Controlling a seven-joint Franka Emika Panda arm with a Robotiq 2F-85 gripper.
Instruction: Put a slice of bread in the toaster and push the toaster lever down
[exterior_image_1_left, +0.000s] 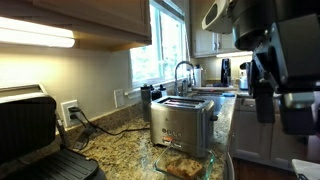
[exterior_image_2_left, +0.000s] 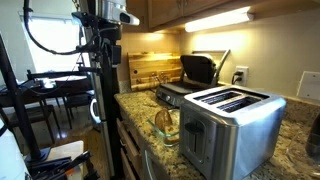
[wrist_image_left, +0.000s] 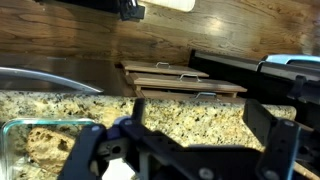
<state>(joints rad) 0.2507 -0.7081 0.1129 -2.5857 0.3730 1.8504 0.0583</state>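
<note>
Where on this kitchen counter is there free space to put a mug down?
Bare counter lies between the grill press and the toaster. Another free patch lies between the glass dish and the cutting boards leaning at the wall. It is crowded right beside the toaster, where the dish sits.

We can read no text, label, brand or number anywhere; the toaster's (exterior_image_1_left: 183, 123) small front markings are too blurred.

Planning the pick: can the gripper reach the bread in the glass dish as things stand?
Probably yes: the gripper is open, the glass dish looks uncovered, and nothing stands above the slice of bread.
</note>
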